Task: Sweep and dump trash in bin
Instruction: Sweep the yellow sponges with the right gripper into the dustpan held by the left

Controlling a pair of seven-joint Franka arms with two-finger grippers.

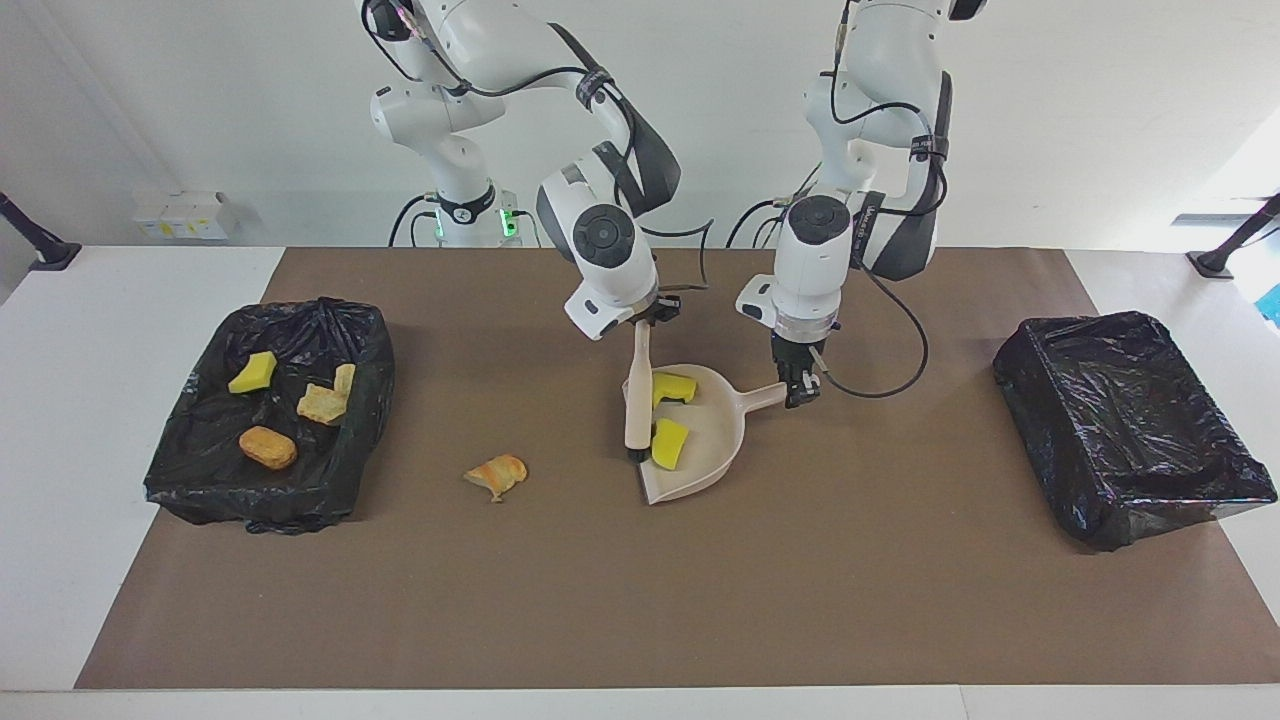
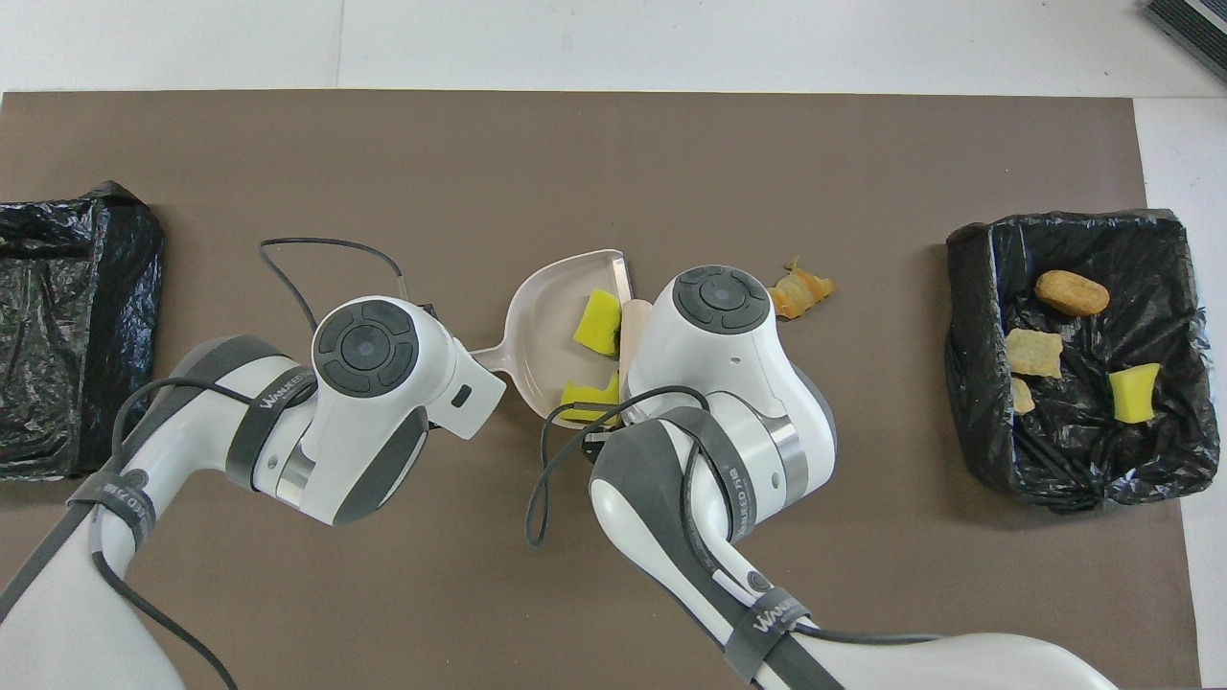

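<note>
Sweeping: right fingers (image 1: 648, 322) pinch the brush (image 1: 637, 392), two yellow sponge chunks (image 1: 670, 441) below them in the dustpan (image 1: 715, 445); left fingers (image 1: 797, 392) pinch its handle. Bread scrap (image 1: 496, 474) likely needs sweeping next

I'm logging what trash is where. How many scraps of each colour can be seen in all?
Yellow sponge pieces: 3
Tan-orange bread-like lumps: 4
Total: 7

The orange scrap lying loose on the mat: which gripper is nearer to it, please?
Right. The right gripper holds the brush beside the yellow sponge pieces; the left gripper grips the dustpan handle.
</note>
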